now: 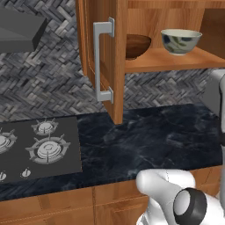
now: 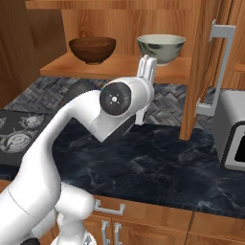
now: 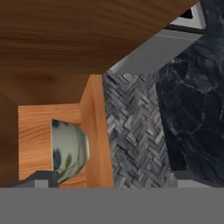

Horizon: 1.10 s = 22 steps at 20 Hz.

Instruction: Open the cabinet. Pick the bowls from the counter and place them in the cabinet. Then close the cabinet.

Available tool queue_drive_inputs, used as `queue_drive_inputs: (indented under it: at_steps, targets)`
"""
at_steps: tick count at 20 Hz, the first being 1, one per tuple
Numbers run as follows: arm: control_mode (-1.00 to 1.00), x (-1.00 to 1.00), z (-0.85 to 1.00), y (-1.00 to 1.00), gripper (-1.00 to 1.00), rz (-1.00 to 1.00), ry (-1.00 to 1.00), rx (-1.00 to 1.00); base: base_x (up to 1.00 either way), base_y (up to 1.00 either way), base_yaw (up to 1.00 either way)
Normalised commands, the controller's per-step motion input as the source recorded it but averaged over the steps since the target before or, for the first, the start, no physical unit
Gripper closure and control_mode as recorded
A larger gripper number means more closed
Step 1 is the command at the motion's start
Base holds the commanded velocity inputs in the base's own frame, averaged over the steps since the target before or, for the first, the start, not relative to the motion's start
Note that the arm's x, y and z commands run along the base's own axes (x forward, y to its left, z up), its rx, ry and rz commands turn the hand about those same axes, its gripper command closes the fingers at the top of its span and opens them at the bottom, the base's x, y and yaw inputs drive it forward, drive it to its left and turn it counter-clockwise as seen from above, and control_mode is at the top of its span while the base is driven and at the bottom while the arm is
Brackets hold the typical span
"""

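Observation:
The cabinet hangs open, both doors swung out, its grey bar handles facing out to the sides. On its shelf the dark wooden bowl stands at the left and the cream leaf-marked bowl at the right, both upright. My gripper points forward just in front of the shelf edge, below and left of the cream bowl. In the hand view its fingertips are wide apart: open, holding nothing. The black marble counter lies below.
A gas hob sits in the counter at the left, with a grey hood above it. A silver appliance stands on the counter at the right, beside the open right door. Wooden drawers run beneath the counter.

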Motion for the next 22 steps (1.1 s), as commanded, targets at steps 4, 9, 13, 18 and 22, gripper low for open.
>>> queue_drive_inputs:
  at_steps: [4, 9, 13, 18, 22]
  targets:
    - [-1.00, -0.78, 0.07, 0.00, -1.00, 0.05, -0.05, -0.02, 0.00, 0.00, 0.00]
    - [-1.00, -0.73, 0.04, 0.01, -1.00, 0.01, -0.01, -0.04, 0.00, 0.00, 0.00]
    - [-1.00, -0.69, 0.03, 0.00, -1.00, 0.00, -0.01, -0.01, 0.00, 0.00, 0.00]
    - [-1.00, -0.67, 0.07, 0.00, -1.00, 0.01, -0.05, 0.00, 0.00, 0.00, 0.00]
    - [-1.00, -0.39, 0.14, -0.01, -1.00, 0.00, -0.11, 0.00, 0.00, 0.00, 0.00]
